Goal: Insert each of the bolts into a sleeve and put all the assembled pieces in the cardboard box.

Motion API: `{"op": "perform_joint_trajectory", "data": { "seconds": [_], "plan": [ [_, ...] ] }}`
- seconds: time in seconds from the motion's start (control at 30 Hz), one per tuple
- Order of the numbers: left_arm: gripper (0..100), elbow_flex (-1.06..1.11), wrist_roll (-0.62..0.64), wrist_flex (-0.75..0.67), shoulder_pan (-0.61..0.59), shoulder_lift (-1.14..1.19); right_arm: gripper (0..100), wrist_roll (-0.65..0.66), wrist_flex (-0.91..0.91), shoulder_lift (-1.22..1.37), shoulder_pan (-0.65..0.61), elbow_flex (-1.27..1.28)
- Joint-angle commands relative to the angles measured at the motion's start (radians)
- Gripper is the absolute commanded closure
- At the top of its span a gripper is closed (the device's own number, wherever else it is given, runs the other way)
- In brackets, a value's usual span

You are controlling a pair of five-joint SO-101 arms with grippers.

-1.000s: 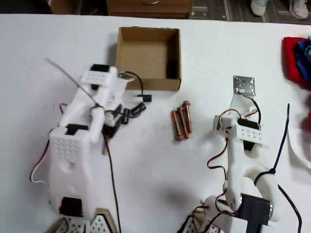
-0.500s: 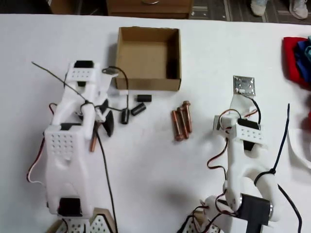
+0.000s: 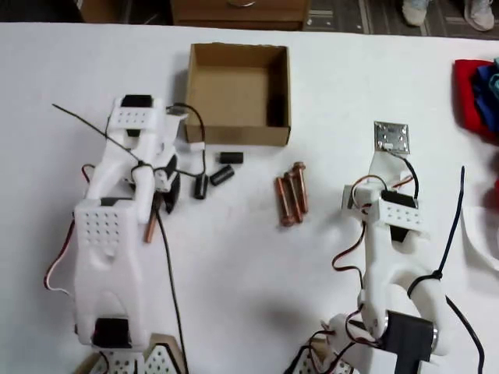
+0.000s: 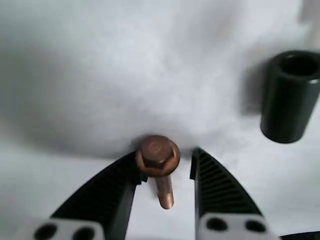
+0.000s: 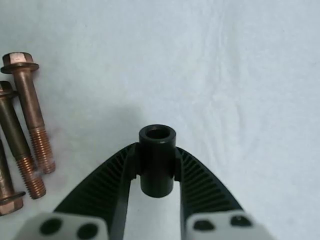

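High view and both wrist views of two arms at a white table (image 3: 249, 288). The left gripper (image 4: 166, 159) holds a copper-coloured metal bolt (image 4: 157, 154) by its hexagonal flanged head. The jaws stand narrow: one black ribbed finger (image 4: 117, 185) touches the head, while a thin gap shows beside the other. From above, the bolt's shank juts from under the left arm, above the table and pointing back toward that arm's base. The right gripper (image 5: 156, 152) is closed on a black cylindrical sleeve (image 5: 157, 170), both ribbed fingers pressing its sides and its open bore facing away from the wrist. Three loose copper-coloured bolts (image 3: 290, 193) lie side by side, touching, between the two arms and just beside the right gripper. Three loose black sleeves (image 3: 221, 174) lie on the table near the left arm's front end, just before the near wall of the open brown cardboard box (image 3: 234, 134), and apart from one another. The box sits at the far side of the table, between the arms. A small dark object (image 3: 274, 109) rests against its inner right wall; what it is cannot be told. A square metal plate (image 3: 391, 137) lies at the right arm's far end, and red cloth (image 3: 472, 86) is at the table's right edge.
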Motion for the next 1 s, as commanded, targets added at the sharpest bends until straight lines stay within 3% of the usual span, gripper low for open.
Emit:
{"op": "perform_joint_trajectory", "data": {
  "seconds": [0.0, 0.23, 0.33, 0.6, 0.8, 0.97],
  "plan": [
    [87, -0.03, 0.006, 0.003, -0.037, 0.008, 97.8, -0.008, -0.013, -0.028, 0.012, -0.005],
    [89, -0.016, 0.008, 0.008, -0.055, 0.006, 97.8, -0.008, -0.013, -0.028, 0.008, -0.005],
    [98, -0.015, 0.011, 0.006, -0.052, 0.0, 97.8, -0.008, -0.013, -0.028, 0.01, -0.005],
    [97, -0.015, 0.006, 0.008, -0.051, -0.031, 97.8, -0.008, -0.007, -0.031, 0.01, -0.005],
    [97, 0.021, -0.046, 0.008, -0.051, -0.304, 97.8, -0.005, -0.007, -0.036, 0.01, -0.005],
    [97, 0.311, -0.106, -0.112, -0.054, -0.697, 97.7, 0.0, -0.03, -0.176, -0.007, 0.086]
  ]
}}
